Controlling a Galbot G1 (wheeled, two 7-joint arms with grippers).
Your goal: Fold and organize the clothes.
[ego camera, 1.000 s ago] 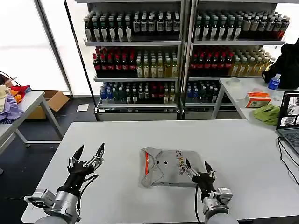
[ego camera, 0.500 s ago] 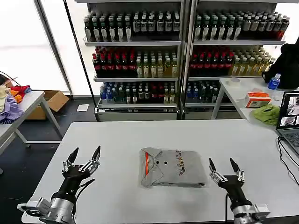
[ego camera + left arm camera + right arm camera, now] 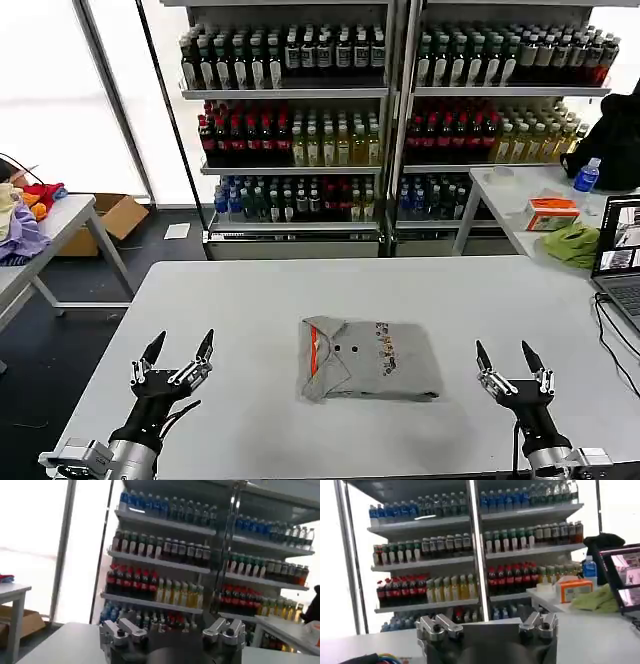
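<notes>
The left gripper [image 3: 178, 351] hovers spread wide and empty over the white table's [image 3: 250, 300] near left edge. At the table's middle lies the light grey T-shirt [image 3: 368, 358], folded into a neat rectangle, orange-red collar label at its left end, multicoloured print on top. The right gripper [image 3: 509, 361] hovers equally wide and empty, well apart from it.

Before me: light grey T-shirt [image 3: 370, 358], folded into a compact rectangle, chest print up, lying flat mid-table.
</notes>
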